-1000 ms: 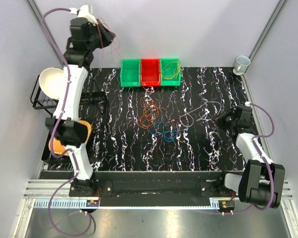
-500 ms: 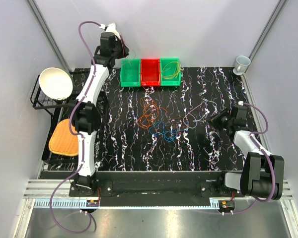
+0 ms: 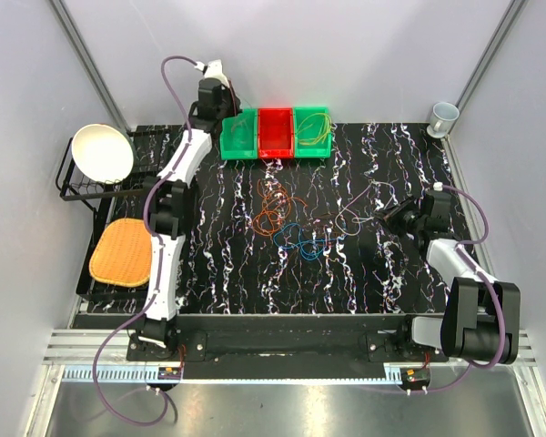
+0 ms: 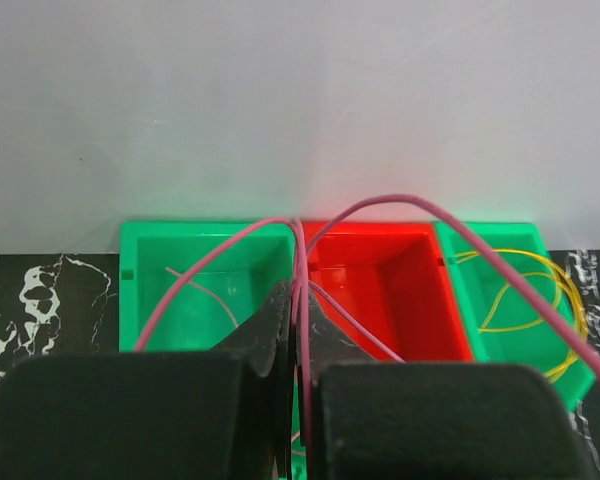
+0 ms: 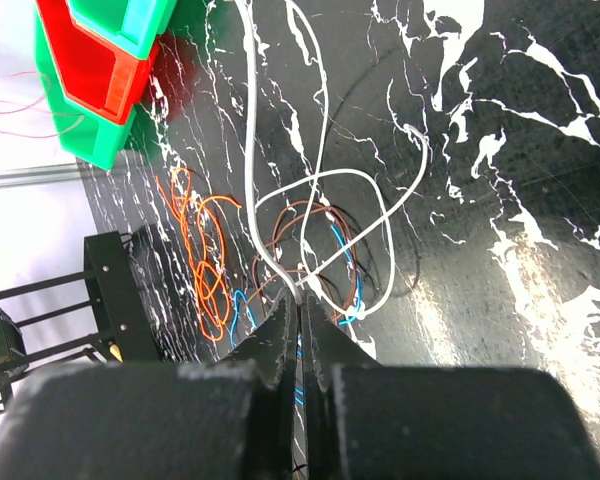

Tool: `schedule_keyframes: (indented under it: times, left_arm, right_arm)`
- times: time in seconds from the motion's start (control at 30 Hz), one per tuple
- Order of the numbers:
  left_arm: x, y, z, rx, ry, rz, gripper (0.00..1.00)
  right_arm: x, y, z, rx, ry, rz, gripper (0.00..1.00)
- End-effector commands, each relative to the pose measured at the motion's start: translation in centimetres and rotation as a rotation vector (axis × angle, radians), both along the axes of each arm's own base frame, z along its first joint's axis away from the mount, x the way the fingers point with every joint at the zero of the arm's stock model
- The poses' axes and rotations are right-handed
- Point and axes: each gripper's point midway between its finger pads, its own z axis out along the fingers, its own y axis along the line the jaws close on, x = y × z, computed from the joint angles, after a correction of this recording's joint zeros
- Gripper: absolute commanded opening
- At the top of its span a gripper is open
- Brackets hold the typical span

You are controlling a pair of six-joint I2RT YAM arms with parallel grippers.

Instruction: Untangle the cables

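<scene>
My left gripper (image 3: 226, 113) hangs over the back of the left green bin (image 3: 238, 137), shut on a thin purple cable (image 4: 400, 200). The cable's loops arch over that bin (image 4: 180, 232) and the red bin (image 4: 390, 290). A yellow-green cable (image 4: 540, 265) lies in the right green bin (image 3: 312, 132). My right gripper (image 3: 389, 217) is low at the table's right, shut on a white cable (image 5: 250, 130) that it pinches at the fingertips (image 5: 280, 335). Orange (image 3: 275, 208) and blue (image 3: 302, 238) cables lie tangled at mid-table, with a brown one (image 5: 310, 210) under the white loops.
A white bowl (image 3: 102, 153) sits on a black wire rack (image 3: 73, 187) at the left, with an orange woven mat (image 3: 120, 252) in front of it. A cup (image 3: 443, 116) stands at the back right corner. Grey walls close in three sides.
My left arm has swung right from the back left corner to the left green bin, carrying the purple cable. My right gripper has shifted slightly left with the white cable.
</scene>
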Motion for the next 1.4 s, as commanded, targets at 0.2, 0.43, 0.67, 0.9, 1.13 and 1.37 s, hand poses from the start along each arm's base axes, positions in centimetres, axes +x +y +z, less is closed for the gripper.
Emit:
schedule_keyframes:
  times: [0.2,0.43,0.67,0.9,1.13,1.37]
  left_arm:
    - [2.4,0.8,0.0,0.015,-0.115,0.075,0.00]
    - [2.3,0.9,0.3,0.025,-0.117,0.076,0.56]
    - [1.4,0.9,2.6,0.032,-0.132,0.084,0.85]
    - [-0.7,1.1,5.8,-0.007,-0.137,0.086,0.86]
    - [-4.7,0.9,7.6,0.002,-0.064,0.068,0.88]
    - [-11.9,-0.1,8.7,-0.082,0.034,0.022,0.86]
  right_arm:
    - [1.2,0.9,1.5,0.026,-0.070,0.037,0.00]
    - [1.3,0.9,1.6,0.027,-0.074,0.038,0.00]
    - [1.4,1.2,2.0,0.023,-0.089,0.045,0.00]
    - [1.4,1.3,2.2,0.001,-0.100,0.048,0.00]
    - [1.6,1.9,4.1,-0.016,-0.144,0.062,0.00]
    - [1.6,3.8,7.4,-0.020,-0.193,0.094,0.00]
